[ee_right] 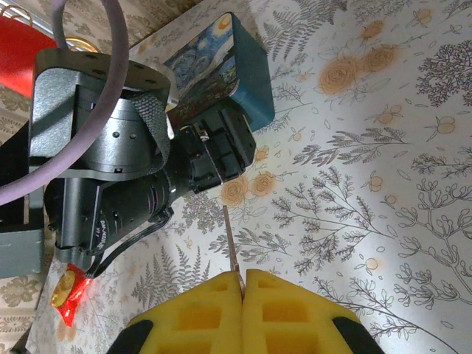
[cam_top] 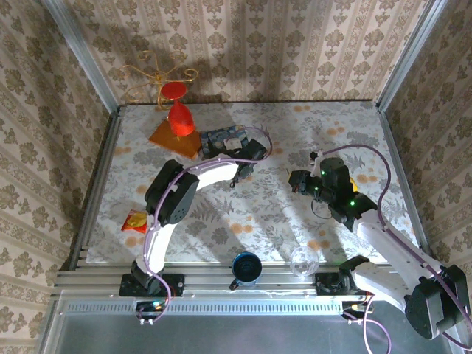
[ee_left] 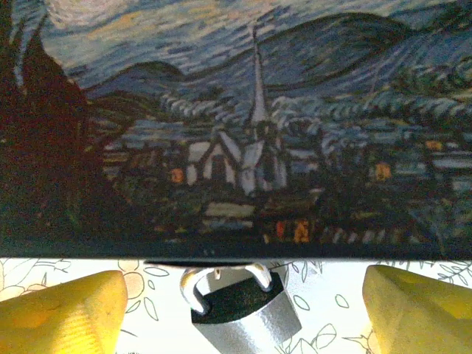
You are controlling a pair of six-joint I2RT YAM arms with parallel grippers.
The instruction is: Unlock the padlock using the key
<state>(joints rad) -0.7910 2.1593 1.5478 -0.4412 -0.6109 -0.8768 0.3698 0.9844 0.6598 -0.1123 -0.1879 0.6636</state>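
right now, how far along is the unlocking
Done: the right gripper is shut on the key. In hand: the left gripper has open jaws straddling the padlock, which lies against the blue tin. Left: gripping the padlock, bringing the key over, inserting and turning it.

tiny padlock (ee_left: 240,313) sits jammed against the blue tin (ee_left: 236,110) wall, so that side's blocked, but there's bare worktop (ee_left: 332,295) on both flanks and the worktop's middle is wide open

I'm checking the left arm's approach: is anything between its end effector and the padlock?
Nothing visible. The padlock lies between the fingers of the open left end effector, bare tablecloth either side; the blue tin stands right behind it.
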